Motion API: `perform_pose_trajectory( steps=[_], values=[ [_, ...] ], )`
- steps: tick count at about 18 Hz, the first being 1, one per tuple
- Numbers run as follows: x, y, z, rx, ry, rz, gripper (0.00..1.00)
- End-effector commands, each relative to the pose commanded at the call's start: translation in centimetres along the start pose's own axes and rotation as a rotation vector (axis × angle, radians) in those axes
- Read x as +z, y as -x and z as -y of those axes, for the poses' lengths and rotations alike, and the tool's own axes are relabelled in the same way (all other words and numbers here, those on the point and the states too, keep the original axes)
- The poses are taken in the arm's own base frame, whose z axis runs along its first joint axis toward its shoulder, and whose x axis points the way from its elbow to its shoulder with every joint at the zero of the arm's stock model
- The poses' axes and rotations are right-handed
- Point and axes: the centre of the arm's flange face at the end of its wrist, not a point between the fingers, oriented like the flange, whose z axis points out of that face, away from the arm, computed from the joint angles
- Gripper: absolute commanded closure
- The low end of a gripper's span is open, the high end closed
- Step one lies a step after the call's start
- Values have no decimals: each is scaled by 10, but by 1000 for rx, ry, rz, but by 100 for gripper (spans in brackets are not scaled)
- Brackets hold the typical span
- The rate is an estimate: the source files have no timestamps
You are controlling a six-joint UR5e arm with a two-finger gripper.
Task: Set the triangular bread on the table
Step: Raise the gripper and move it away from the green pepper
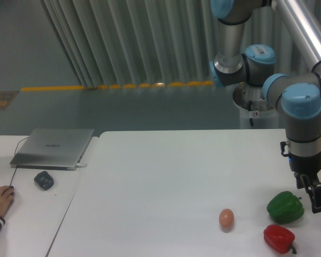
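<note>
- We see the gripper (313,196) hanging just right of the green pepper (285,208); it's open.
- No triangular bread visible to us on the table (166,176).
- Egg (226,218) and red pepper (279,238) sit nearby.

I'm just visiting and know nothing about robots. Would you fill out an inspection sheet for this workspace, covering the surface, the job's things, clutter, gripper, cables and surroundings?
Surface: large plain white table with rounded corners, looks clean.
Job's things: triangular bread, nothing seen.
Clutter: small tan egg, glossy green bell pepper and glossy red bell pepper lie apart near the table's right front.
Gripper: black two-finger gripper hangs just right of the green pepper; it is open.
Cables: thin dark cable runs across the smaller white side desk.
Surroundings: closed silver laptop, dark grey mouse, a person's hand on that desk; grey ribbed wall and yellow floor stripe behind.
</note>
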Motion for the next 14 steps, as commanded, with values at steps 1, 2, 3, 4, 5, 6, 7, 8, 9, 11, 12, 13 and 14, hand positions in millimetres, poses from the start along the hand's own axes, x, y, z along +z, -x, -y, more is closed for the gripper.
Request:
perform_pose_trajectory(
  steps=[1, 2, 3, 4, 5, 6, 7, 8, 9, 11, 12, 13, 14],
  values=[
    [1, -1, 0, 0, 0, -2, 0],
    [1, 0, 0, 0, 0, -2, 0],
    [-1, 1, 0, 0, 0, 1, 0],
    [-3, 2, -2, -5, 2, 6, 0],
    [-2, 2, -2, -5, 2, 4, 0],
    [-1, 2, -3, -6, 4, 3, 0],
    [-2, 2, -5, -15, 5, 4, 0],
    [0, 2, -5, -21, 3, 1, 0],
    [0, 3, -8, -27, 4, 2, 0],
    [2, 2, -9, -34, 5, 5, 0],
    [1, 3, -9, -39, 2, 14, 0],
    [3, 2, -10, -40, 1, 10, 0],
    [9, -2, -10, -41, 2, -1, 0]
  ],
)
